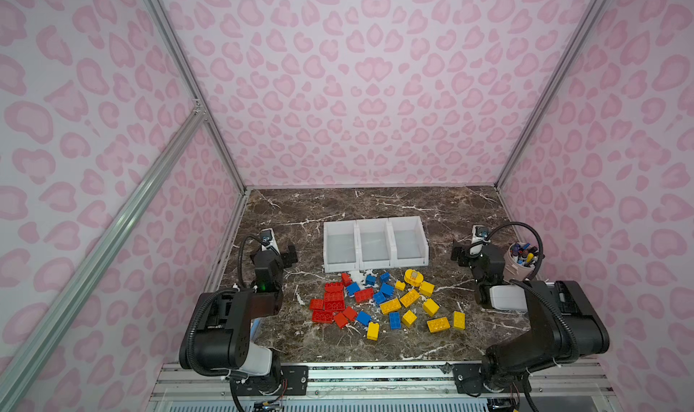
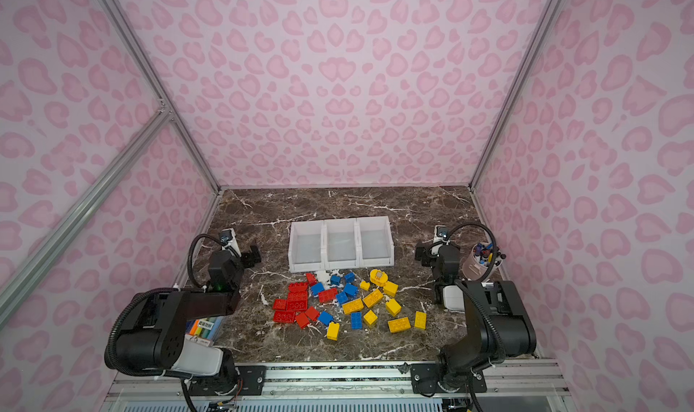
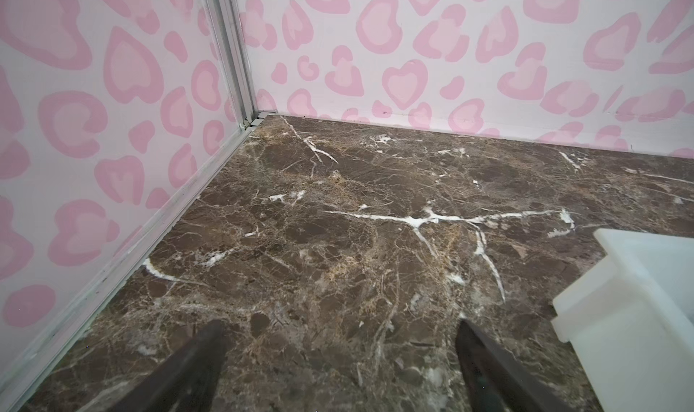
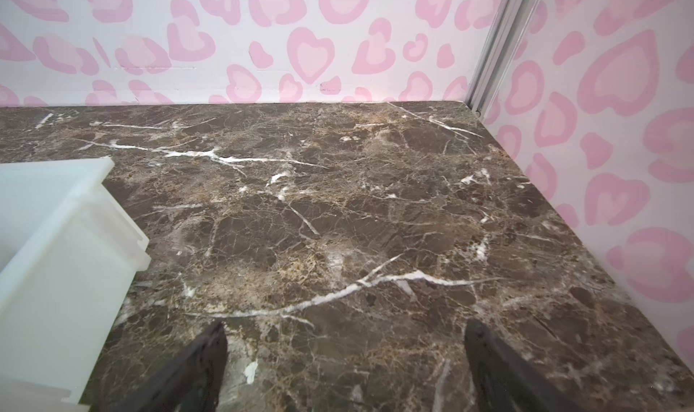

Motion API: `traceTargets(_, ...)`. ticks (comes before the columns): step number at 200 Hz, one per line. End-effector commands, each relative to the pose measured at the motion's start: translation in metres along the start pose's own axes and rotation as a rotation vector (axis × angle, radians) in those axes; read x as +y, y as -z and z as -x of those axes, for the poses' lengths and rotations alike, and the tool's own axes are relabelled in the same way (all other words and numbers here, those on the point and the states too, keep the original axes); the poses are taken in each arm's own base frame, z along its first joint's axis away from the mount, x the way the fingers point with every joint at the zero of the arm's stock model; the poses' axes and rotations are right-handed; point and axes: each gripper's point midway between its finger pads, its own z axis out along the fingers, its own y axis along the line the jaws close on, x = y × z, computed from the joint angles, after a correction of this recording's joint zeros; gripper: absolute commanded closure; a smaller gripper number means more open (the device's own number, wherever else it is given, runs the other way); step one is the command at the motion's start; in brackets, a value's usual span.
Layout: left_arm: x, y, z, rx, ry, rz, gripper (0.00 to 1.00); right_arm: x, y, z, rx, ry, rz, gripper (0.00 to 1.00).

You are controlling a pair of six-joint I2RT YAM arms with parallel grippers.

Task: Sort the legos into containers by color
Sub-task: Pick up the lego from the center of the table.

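Bricks [image 1: 386, 305] all lie loose on the counter [image 1: 338, 203], clustered just in front of the three white bins [image 1: 373, 222]. Bins look empty. My reading: sorting not yet begun.

Risks:
- Pile is tight. Reds, blues and yellows touch and mix in the middle. A wide claw coming down on one brick could shove its neighbours or pinch two colours at once.
- A brick let go high over a bin may bounce back out.
- Right arm sits just beside the cup of pens [image 1: 524, 260]. A careless swing could tip it.

Left claw [image 1: 289, 256]: spread wide, empty, over bare counter beside the left bin, touching nothing that shows.

Right claw [image 1: 460, 255]: likewise wide and empty, beside the right bin.
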Motion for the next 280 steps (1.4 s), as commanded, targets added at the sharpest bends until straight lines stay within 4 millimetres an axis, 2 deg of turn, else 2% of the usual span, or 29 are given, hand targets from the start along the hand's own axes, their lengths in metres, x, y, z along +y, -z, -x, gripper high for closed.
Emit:
traceTargets(1, -0.001, 0.0, 0.005, -0.018, 0.001, -0.006, 0.03, -0.002, 0.0, 0.002, -0.009, -0.004, -0.013, 0.02)
traceTargets(210, -0.001, 0.002, 0.006, -0.025, 0.002, -0.007, 0.03, -0.002, 0.001, 0.002, -0.013, -0.006, -0.013, 0.02)
traceTargets(221, -0.001, 0.0, 0.01, -0.014, -0.002, -0.006, 0.03, -0.004, 0.003, 0.009, -0.042, -0.012, -0.022, 0.02)
traceTargets(226, -0.001, -0.003, 0.022, -0.012, -0.001, 0.004, 0.03, -0.004, 0.005, 0.013, -0.055, -0.016, -0.026, 0.02)
traceTargets(230, 0.0, -0.006, 0.018, 0.06, -0.003, 0.019, 0.03, -0.003, 0.006, 0.016, -0.055, -0.012, -0.022, 0.02)
traceTargets(235, 0.001, -0.014, 0.036, 0.096, 0.004, 0.043, 0.03, -0.002, 0.007, 0.017, -0.038, -0.004, -0.018, 0.02)
traceTargets(242, 0.003, -0.019, 0.033, 0.236, -0.014, 0.066, 0.02, 0.001, 0.01, 0.025, -0.022, 0.004, -0.005, 0.02)
traceTargets(245, 0.001, -0.021, 0.041, 0.267, -0.019, 0.062, 0.01, 0.003, 0.012, 0.027, -0.01, 0.01, 0.001, 0.02)
traceTargets(254, -0.008, -0.024, 0.054, 0.34, -0.03, 0.024, 0.14, 0.011, 0.017, 0.037, 0.017, 0.029, 0.015, 0.02)
traceTargets(263, -0.018, -0.021, 0.068, 0.347, -0.005, -0.024, 0.2, 0.019, 0.023, 0.046, 0.043, 0.056, 0.019, 0.02)
traceTargets(280, -0.028, -0.005, 0.102, 0.231, 0.085, -0.083, 0.19, 0.038, 0.038, 0.06, 0.082, 0.097, 0.047, 0.02)
